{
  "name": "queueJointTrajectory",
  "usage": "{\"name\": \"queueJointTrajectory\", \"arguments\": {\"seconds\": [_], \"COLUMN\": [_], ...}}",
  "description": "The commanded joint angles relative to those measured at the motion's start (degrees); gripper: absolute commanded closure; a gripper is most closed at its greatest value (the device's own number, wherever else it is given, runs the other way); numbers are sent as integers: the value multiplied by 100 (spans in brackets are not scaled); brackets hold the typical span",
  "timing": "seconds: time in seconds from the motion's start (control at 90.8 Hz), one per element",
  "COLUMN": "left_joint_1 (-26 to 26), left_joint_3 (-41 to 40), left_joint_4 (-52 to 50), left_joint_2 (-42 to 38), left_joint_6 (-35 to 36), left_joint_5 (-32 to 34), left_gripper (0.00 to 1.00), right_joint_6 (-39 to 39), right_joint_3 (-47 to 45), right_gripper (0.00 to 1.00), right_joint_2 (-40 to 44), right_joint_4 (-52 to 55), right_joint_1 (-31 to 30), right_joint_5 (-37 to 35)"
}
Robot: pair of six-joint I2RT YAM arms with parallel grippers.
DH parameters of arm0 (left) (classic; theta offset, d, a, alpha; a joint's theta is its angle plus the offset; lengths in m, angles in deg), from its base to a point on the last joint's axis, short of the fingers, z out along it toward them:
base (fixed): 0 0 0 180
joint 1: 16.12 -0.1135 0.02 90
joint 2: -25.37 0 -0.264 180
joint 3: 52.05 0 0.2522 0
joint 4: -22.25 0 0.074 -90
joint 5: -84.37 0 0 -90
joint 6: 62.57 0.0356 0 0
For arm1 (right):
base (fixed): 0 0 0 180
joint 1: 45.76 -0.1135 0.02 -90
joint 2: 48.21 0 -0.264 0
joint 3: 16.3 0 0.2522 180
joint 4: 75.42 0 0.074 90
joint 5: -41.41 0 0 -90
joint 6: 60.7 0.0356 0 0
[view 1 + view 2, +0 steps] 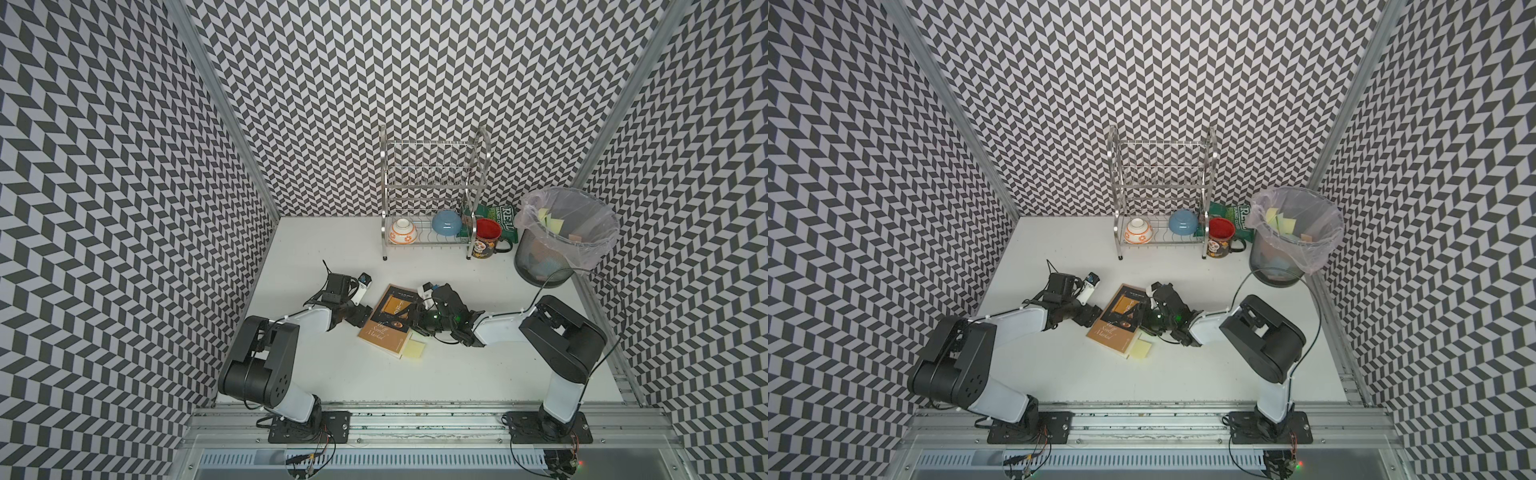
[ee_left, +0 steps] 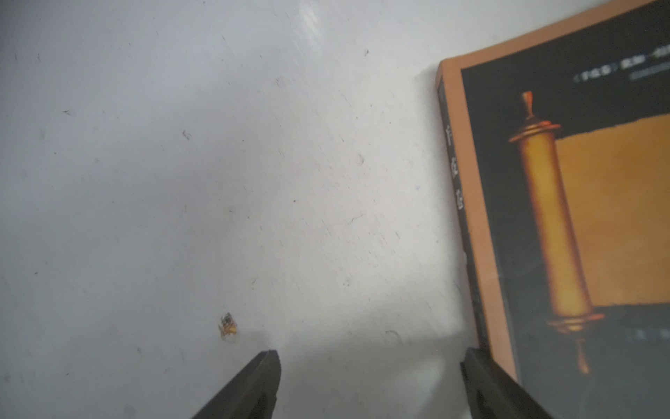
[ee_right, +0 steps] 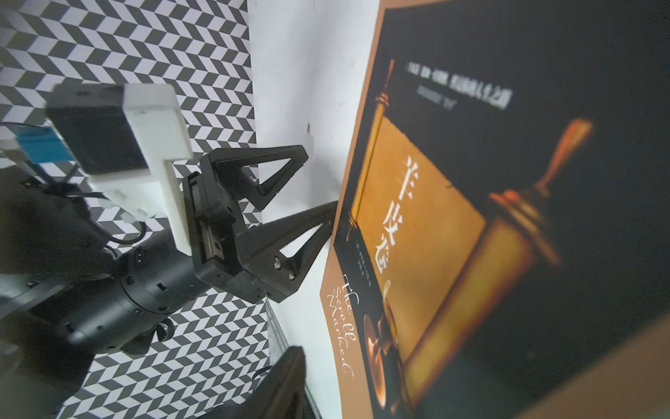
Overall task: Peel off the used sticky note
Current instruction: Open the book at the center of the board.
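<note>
Chevron walls (image 1: 124,187) round a white tabletop (image 1: 332,374), book (image 1: 384,322) lying flat mid-surface. Found left jaws (image 3: 321,179) spread wide, one tip touching the book's spine edge, the other over bare tabletop, nothing between. Found right jaws (image 1: 412,315) low over the cover from the opposite side. Saw only one finger (image 3: 286,384) in the wrist view, but the jaws were parted; could not tell whether they were closing. Spotted yellow note (image 1: 417,347) behind the right jaws, just beside that wrist, against the book's corner and partly on the tabletop, well apart from the left jaws across the book. Could not tell whether stuck to book, tabletop or a pad beneath. Judged the step as gripping the book, not peeling the note. Probably needed, to peel it well: left tip pressed on the spine to stop sliding, right jaws drawn back to the note's free edge and closed on the top sheet alone, then a slow, low pull away from the glued strip, without creasing.
</note>
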Motion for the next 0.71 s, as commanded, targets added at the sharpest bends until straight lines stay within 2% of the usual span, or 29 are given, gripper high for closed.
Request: {"name": "queueJointTrajectory", "arguments": {"seconds": [0.0,0.088,0.286,0.353,0.518,0.694], "left_joint_1": [33,26,168,374,1208,1540], "left_joint_3": [32,154,190,2,-603,-538], "left_joint_4": [-582,-1120,-2542,-2788,-2715,-2550], "left_joint_2": [-587,-1226,-2635,-3026,-3713,-3741], "left_joint_6": [439,755,1629,1814,1757,1869], "left_joint_5": [-31,-261,-1395,-1421,-968,-852], "left_gripper": [13,9,4,3,1,0], "right_joint_6": [7,-55,-130,-115,-4,99], "right_joint_3": [238,355,693,824,1044,1122], "right_gripper": [51,57,85,86,88,89], "right_joint_2": [122,266,289,216,42,24], "right_joint_4": [-272,-9,306,371,370,362], "right_joint_1": [10,13,11,8,8,8], "right_joint_5": [60,-9,-27,-5,71,74]}}
